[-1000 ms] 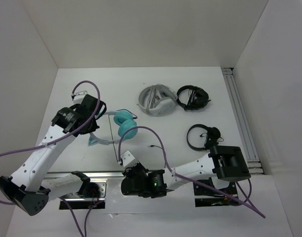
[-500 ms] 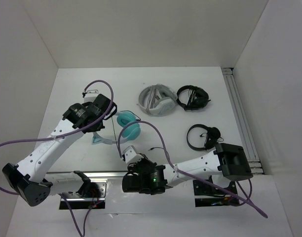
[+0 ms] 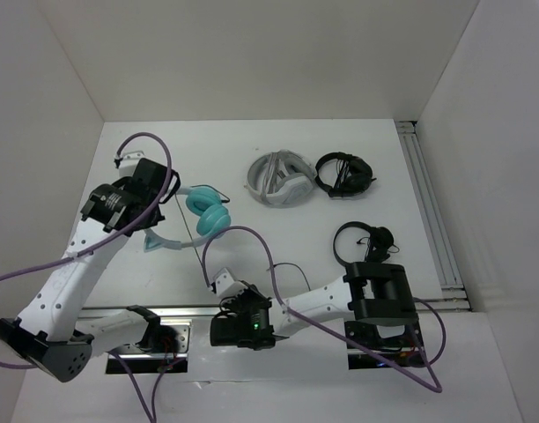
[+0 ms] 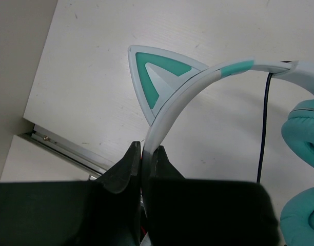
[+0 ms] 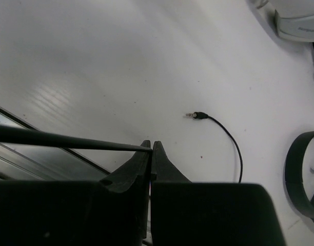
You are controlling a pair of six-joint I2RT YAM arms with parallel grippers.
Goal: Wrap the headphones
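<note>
The teal headphones (image 3: 206,214) hang over the left half of the table, their ear cups (image 4: 303,128) at the right of the left wrist view. My left gripper (image 4: 146,149) is shut on the pale headband (image 4: 198,82), just below one cat ear (image 4: 157,77); from above, this left gripper (image 3: 157,210) sits left of the cups. The thin black cable (image 4: 263,128) drops from the headband. Near the front edge, my right gripper (image 5: 151,147) is shut on that cable (image 5: 70,139). Its jack plug (image 5: 196,115) lies loose on the table. My right gripper (image 3: 215,286) shows below the cups.
Grey-white headphones (image 3: 278,181) and black headphones (image 3: 343,172) lie at the back centre. Another black headset (image 3: 362,242) lies right of centre, above the right arm. White walls enclose the table, and a metal rail (image 3: 428,211) runs along the right side.
My left gripper swung right, then back left and slightly farther away, carrying the headphones with it. The right gripper slid a little left, still pinching the cable.
</note>
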